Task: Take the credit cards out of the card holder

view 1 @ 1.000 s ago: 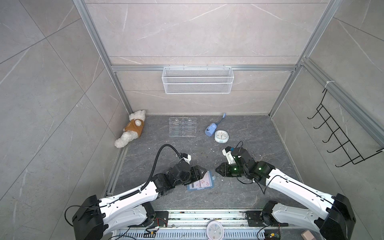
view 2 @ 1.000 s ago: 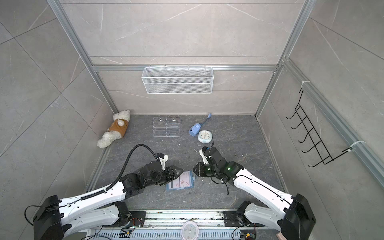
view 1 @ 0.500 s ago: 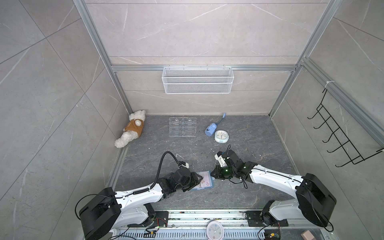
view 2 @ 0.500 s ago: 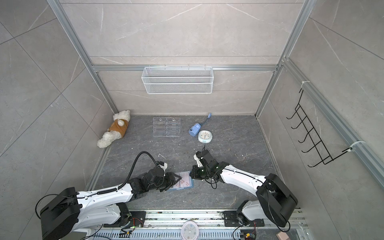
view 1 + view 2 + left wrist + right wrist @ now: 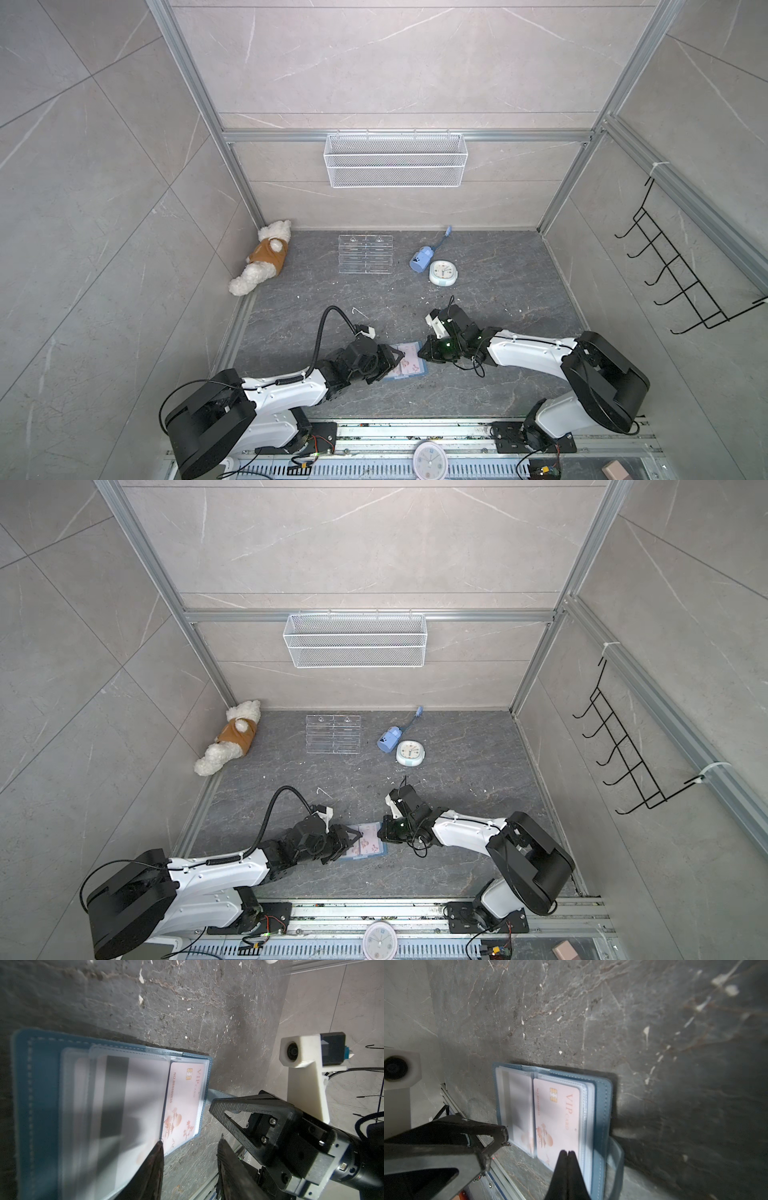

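K: Grey stone floor, both arms down on it. Right gripper?
M: Closed, tips on the card edge; real pinch unclear. Card sits sleeved in the open holder.
K: Left gripper?
M: Jaws apart, one tip on a sleeve corner. Should pin the holder while right pulls straight out along the sleeve, low.

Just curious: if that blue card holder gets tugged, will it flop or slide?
Probably floppy: the card holder is thin stitched covers around loose clear sleeves. It looks light, lying flat on the table, so it may slide.
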Robot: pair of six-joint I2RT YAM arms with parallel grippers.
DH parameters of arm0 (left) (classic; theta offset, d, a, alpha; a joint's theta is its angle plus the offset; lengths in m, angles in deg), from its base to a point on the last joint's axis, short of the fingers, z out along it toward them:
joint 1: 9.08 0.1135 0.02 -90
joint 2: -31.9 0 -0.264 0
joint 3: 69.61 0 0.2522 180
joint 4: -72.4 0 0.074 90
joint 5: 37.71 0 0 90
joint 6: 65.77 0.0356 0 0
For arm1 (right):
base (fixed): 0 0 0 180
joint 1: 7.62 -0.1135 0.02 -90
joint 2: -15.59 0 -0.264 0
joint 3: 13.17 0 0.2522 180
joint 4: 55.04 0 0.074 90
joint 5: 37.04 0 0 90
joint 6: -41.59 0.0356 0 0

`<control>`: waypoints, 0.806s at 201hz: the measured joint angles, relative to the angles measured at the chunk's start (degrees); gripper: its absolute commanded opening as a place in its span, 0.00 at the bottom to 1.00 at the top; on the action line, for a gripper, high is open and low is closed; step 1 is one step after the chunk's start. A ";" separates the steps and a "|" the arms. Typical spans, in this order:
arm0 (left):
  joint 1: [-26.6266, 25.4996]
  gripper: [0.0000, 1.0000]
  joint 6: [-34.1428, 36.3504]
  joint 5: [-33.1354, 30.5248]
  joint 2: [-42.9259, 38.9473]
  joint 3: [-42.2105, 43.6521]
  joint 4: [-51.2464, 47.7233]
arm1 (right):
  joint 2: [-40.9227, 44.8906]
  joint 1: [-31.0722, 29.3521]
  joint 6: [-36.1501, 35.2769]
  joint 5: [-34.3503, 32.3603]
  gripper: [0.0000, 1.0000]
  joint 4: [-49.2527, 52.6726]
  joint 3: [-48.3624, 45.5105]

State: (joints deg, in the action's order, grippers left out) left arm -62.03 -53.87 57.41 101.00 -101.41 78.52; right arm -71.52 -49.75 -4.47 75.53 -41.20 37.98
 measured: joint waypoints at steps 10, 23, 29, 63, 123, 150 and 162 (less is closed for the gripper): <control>0.13 0.44 -0.15 0.02 0.33 0.48 0.72 | -0.22 0.00 0.00 0.02 0.01 -0.22 0.00; 0.28 0.43 -0.24 0.07 1.01 1.05 1.62 | -0.68 0.00 0.00 0.02 0.01 -0.59 0.00; 0.39 0.43 -0.35 0.11 1.31 1.25 2.01 | -0.92 0.00 0.00 0.00 0.01 -0.74 0.00; 0.61 0.42 -1.03 0.20 2.60 2.12 4.52 | -2.60 0.00 0.46 0.13 0.01 -2.73 -0.20; 0.98 0.41 -2.12 1.07 5.75 4.57 11.67 | -4.42 0.00 1.95 1.33 0.00 -7.28 -1.57; 0.98 0.39 -2.40 1.05 6.45 4.70 13.00 | -4.74 -0.02 2.60 1.73 0.00 -8.76 -1.95; 0.98 0.38 -2.47 1.03 6.75 4.92 13.66 | -4.83 -0.07 2.82 1.73 0.00 -9.16 -2.05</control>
State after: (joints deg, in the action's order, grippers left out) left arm -61.05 -56.34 58.44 107.75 -96.49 92.18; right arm -76.35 -49.82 -1.65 77.25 -50.36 35.92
